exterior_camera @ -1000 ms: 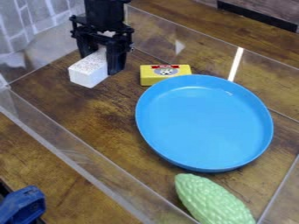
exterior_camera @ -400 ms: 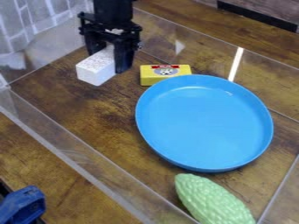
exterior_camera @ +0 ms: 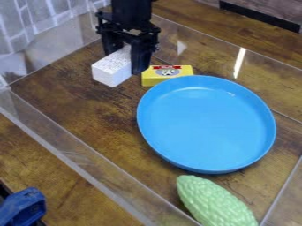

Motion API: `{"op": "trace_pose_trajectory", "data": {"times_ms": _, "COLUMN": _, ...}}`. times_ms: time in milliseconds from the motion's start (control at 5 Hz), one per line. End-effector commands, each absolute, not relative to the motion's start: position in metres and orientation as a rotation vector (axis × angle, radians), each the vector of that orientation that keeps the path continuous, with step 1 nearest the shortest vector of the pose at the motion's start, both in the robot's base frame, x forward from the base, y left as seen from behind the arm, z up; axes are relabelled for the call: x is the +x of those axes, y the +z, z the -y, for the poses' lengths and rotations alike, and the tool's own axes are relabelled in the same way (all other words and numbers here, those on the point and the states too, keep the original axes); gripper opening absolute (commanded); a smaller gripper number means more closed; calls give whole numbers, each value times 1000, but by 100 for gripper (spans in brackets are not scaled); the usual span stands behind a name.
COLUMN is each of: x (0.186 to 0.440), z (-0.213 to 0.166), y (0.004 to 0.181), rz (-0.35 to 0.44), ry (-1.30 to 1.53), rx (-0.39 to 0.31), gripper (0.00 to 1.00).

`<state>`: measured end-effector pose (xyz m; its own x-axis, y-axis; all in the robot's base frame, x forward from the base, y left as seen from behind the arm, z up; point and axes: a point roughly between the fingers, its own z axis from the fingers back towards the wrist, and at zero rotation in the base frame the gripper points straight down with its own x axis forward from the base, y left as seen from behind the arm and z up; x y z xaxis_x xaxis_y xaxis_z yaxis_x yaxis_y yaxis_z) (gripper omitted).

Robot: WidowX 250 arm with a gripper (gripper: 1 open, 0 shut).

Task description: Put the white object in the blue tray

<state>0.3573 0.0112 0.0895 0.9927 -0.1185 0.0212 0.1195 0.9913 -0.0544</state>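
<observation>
The white object (exterior_camera: 109,70), a small speckled block, is gripped at its right end by my gripper (exterior_camera: 127,62), which is shut on it and points straight down. The block hangs just over the wooden table at the back left. The blue tray (exterior_camera: 207,124), a big round shallow plate, lies to the right and nearer the camera, with nothing in it. About a block's length separates the block from the tray's rim.
A yellow packet (exterior_camera: 167,74) lies flat between the gripper and the tray's back rim. A bumpy green object (exterior_camera: 215,201) rests at the front, below the tray. Clear plastic walls (exterior_camera: 71,150) fence the table. A blue item (exterior_camera: 18,207) sits outside at the bottom left.
The gripper has carried the white block to the right and slightly farther back, toward the yellow packet. The tray, packet and green object have not moved.
</observation>
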Motion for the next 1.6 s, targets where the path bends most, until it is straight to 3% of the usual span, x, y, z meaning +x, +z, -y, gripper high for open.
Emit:
{"op": "trace_pose_trajectory", "data": {"times_ms": 0, "x": 368, "z": 1, "y": 127, "rz": 134, "ry": -165, "rx": -38, "gripper": 0}}
{"op": "trace_pose_trajectory", "data": {"times_ms": 1400, "x": 378, "z": 52, "y": 153, "rz": 198, "ry": -320, "rx": 3, "gripper": 0}}
